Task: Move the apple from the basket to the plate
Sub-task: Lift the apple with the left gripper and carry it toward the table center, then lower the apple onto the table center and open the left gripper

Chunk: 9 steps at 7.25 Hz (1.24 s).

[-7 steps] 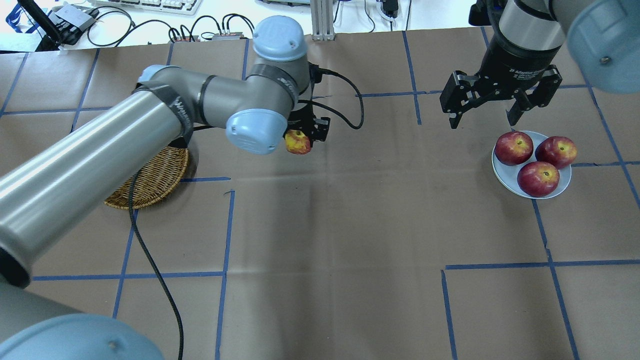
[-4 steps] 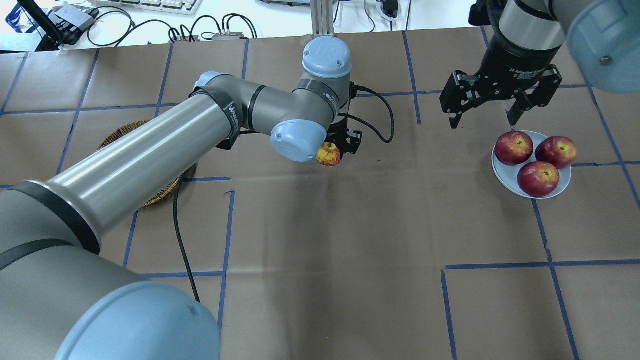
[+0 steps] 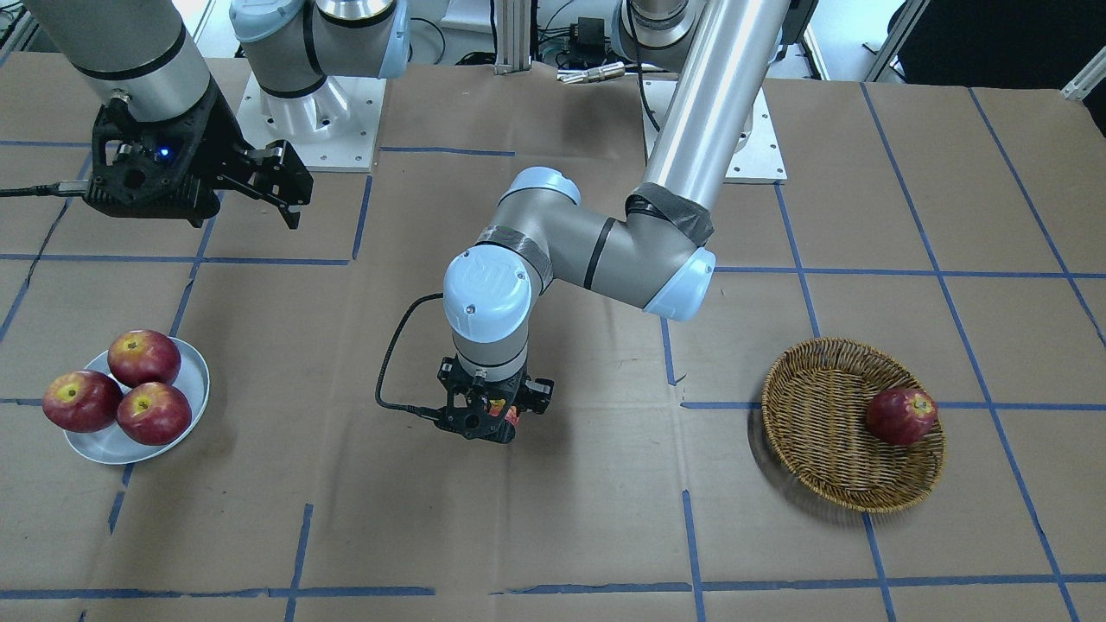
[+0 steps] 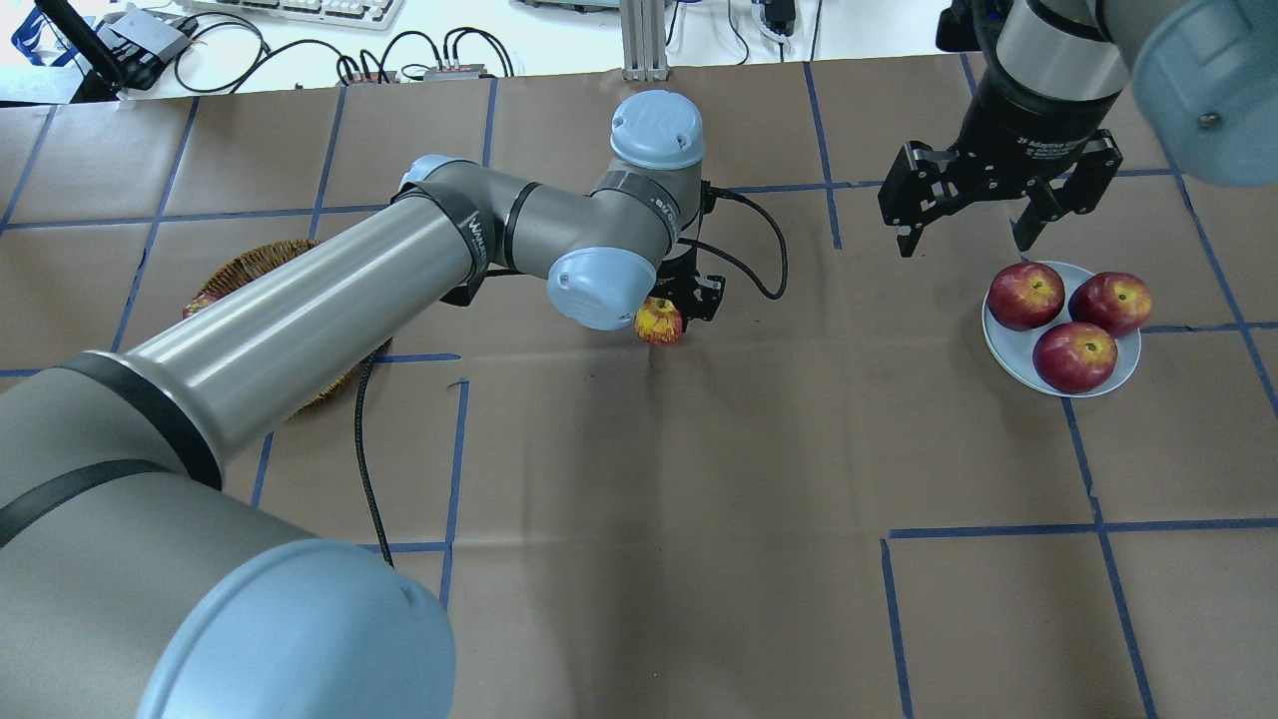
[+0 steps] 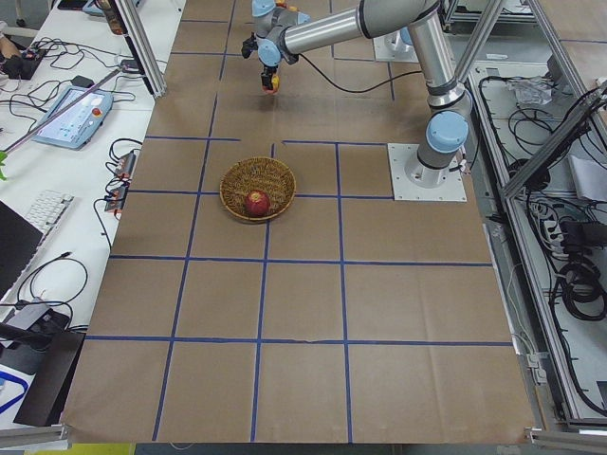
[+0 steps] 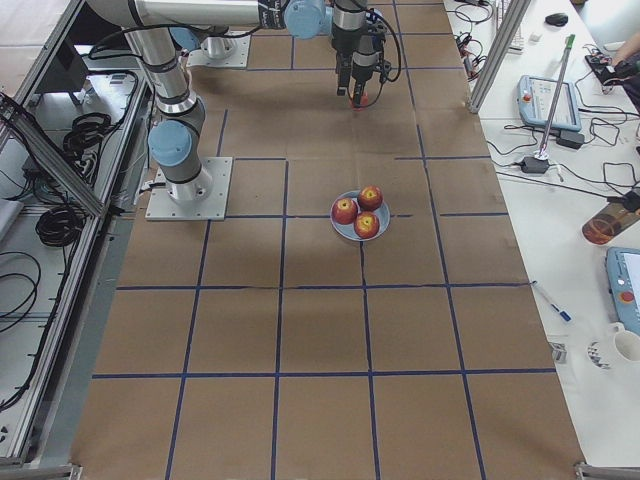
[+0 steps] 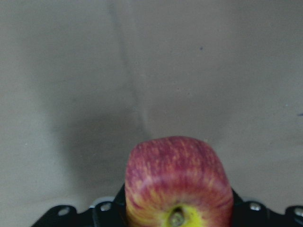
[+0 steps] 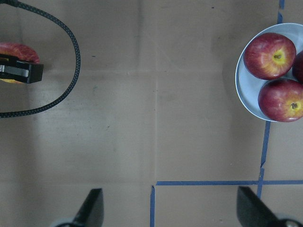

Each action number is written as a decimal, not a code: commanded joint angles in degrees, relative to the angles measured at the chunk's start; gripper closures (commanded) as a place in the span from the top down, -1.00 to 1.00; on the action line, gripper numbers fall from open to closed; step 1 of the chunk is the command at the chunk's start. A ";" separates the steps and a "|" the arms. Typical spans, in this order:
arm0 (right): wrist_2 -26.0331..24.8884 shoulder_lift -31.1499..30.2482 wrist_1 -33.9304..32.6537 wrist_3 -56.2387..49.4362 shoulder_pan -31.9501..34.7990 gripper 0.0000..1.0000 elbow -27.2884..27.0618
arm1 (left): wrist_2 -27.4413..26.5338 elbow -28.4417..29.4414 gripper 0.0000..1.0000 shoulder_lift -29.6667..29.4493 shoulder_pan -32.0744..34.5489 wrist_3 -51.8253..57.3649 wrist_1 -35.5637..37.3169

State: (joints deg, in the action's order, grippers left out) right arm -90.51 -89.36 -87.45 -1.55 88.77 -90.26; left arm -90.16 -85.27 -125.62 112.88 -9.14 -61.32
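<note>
You see the left hand (image 3: 488, 419) clamped on the apple (image 4: 659, 322) over mid-worktop, between the basket (image 3: 821, 432) to the left and the plate (image 4: 1008, 364) to the right. The right hand (image 4: 963, 243) hangs with fingers apart, just at the plate's far side.

We count five apples: one paler streaked apple (image 4: 659, 322) at the overhead view's centre, three dark-red apples (image 4: 1074, 357) on the single plate (image 4: 1008, 361) at its right, and one deep-red apple (image 3: 901, 415) in the single basket (image 3: 812, 432). There are two claws: the left claw (image 3: 490, 423) and the right claw (image 4: 961, 245).
</note>
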 commanded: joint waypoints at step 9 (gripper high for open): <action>0.16 -0.11 -4.48 1.11 0.00 1.00 0.35 | -0.63 3.87 0.97 13.59 -6.14 1.30 -13.67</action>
State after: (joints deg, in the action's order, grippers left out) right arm -90.36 -89.27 -91.83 -0.78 88.68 -90.03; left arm -90.81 -83.53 -118.31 110.68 -8.62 -67.94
